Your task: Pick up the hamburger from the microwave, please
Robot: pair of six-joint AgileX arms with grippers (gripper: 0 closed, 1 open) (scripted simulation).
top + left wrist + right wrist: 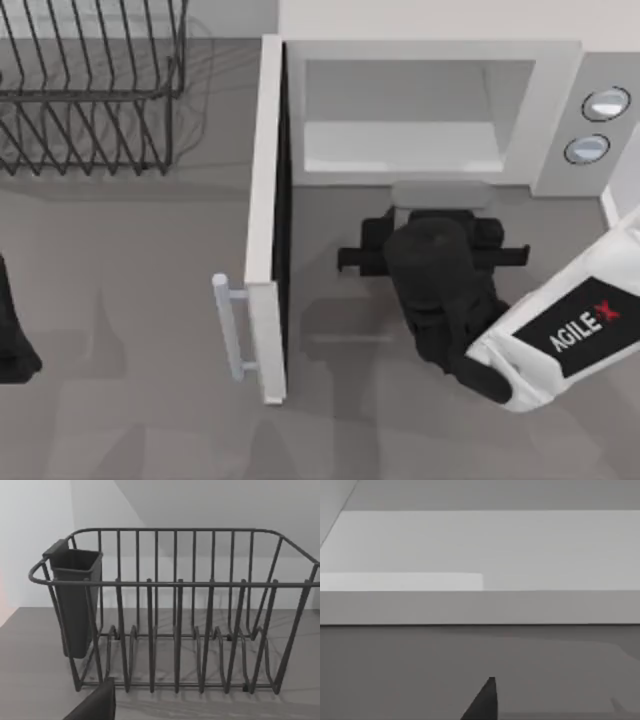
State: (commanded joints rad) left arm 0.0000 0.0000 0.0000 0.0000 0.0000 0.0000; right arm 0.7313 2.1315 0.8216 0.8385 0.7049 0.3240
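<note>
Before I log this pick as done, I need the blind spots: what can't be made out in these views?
- Right gripper: in the top view the wrist covers only part of it; its fingers show spread wide open, holding nothing.
- Hamburger: not made out; the microwave cavity looks bare, its front partly behind the right arm.
- Left gripper: cut by the top view's left edge.
- Rack: cropped in the top view.

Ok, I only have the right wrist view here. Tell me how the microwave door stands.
Observer: The door is swung fully open, jutting out at the cavity's left side in the top view.
Operator: Now tell me where I am.
Observer: The right gripper sits just in front of the microwave opening, pointing in.
Operator: And the other arm.
Observer: The left arm is parked at the table's left edge, facing a black wire rack.
</note>
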